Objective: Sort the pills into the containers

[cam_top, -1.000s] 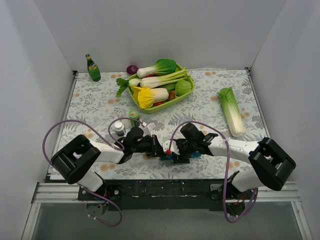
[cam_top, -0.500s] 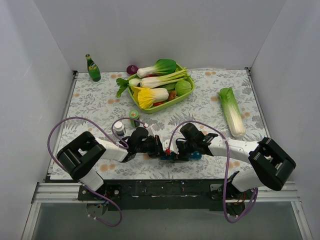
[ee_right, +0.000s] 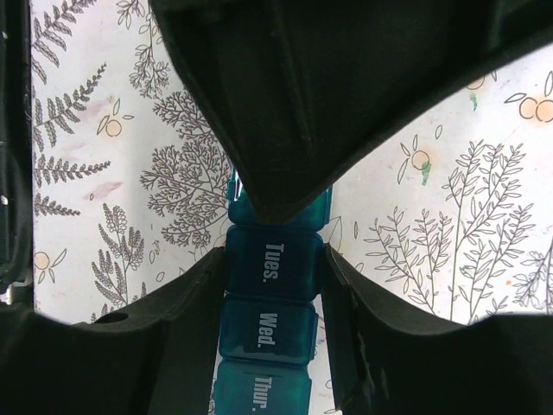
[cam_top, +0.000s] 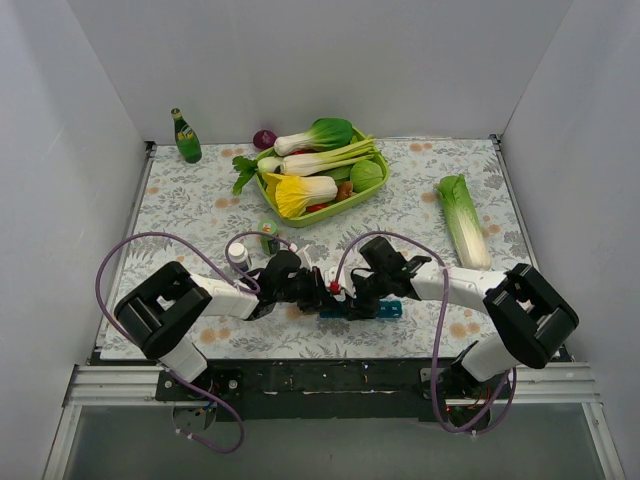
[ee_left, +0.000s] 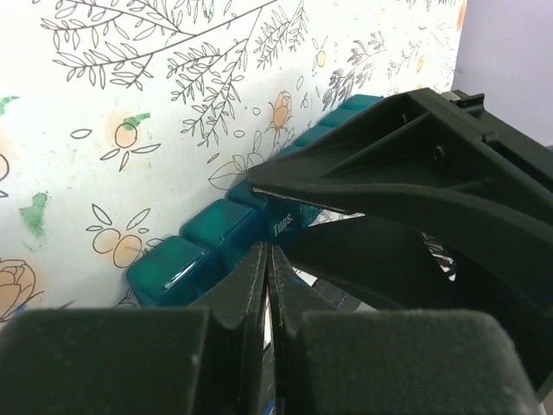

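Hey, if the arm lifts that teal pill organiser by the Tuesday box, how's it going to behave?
Probably stiff: the pill organiser is a straight strip of hard-looking plastic boxes. Likely light, but held off-centre between the right gripper's fingers it may swivel. Its glossy sides look slippery.

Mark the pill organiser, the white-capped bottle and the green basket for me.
pill organiser (ee_right: 272, 259), right wrist view, on the Tues. lid.
white-capped bottle (cam_top: 238, 252), top external view, on its cap.
green basket (cam_top: 325, 214), top external view, on its near rim.
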Robot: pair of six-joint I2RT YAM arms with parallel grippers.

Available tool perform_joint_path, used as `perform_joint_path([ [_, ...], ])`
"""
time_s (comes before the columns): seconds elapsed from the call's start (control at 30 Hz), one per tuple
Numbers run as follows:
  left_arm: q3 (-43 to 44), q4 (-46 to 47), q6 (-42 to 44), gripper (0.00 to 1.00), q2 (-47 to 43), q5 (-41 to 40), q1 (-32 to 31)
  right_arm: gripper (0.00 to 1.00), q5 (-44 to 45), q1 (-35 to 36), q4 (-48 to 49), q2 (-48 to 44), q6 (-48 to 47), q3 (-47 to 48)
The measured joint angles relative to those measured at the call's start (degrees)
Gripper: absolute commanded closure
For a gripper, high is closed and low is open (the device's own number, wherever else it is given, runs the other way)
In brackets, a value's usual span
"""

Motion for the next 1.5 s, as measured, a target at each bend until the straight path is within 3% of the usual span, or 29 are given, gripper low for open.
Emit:
perform_joint_path([
  [0.47, 0.4, 0.9, -0.5, 1.0, 0.7, -0.5, 0.0, 0.59, -12.2, -7.1, -6.7, 8.3, 3.8, 6.8],
  [0.9, -1.4, 3.5, -2.6, 1.0, 0.6, -0.5, 0.1, 0.58, -13.7, -8.1, -7.2, 9.1, 5.0, 7.2],
  [1.0, -1.4, 3.8, -2.9, 1.0, 1.0, -0.3, 0.2, 0.55, -15.0, -8.9, -7.6, 9.9, 5.2, 7.6],
  [1.27, -1.6, 4.2, -3.3, 1.0, 1.4, -0.1, 0.5, 0.36, -20.3, -11.8, -11.3, 13.9, 6.3, 10.9],
  [1.5, -1.7, 4.6, -3.5, 1.0, 2.0, 1.7, 0.5, 0.31, -20.3, -13.0, -12.0, 14.0, 6.9, 11.4],
])
